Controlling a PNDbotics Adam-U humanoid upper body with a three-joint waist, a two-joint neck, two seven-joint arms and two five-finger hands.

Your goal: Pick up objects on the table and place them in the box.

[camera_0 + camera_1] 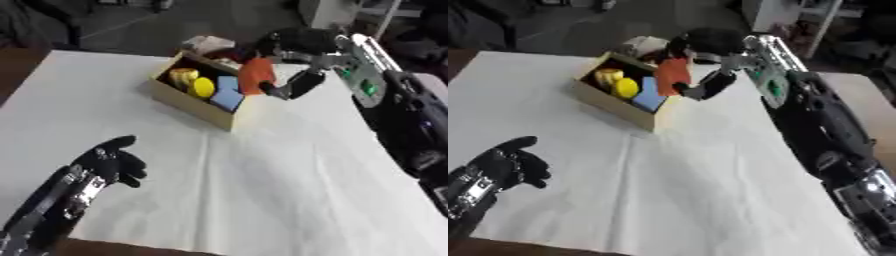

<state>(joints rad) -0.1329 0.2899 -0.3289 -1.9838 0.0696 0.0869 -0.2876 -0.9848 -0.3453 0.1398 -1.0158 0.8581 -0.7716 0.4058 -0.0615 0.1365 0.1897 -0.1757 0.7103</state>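
— What was the right hand doing?

— It hung over the near right corner of the box, fingers curled over the top of an orange-red block and the thumb hooked under it, so the block was pinched between them. The block sat above the box's rim, tilted, partly over the opening.

— And what lay inside the box?

— A yellow round piece, a darker yellow thing behind it, and a blue block against the right wall. Something pale showed just past the far edge; I could not make out what it was.

— Where did the box stand?

— On the white table, toward the far side, set askew.

— The left hand?

— Low at the near left, well apart from the box, fingers relaxed and slightly bent, thumb out, holding nothing and touching nothing.
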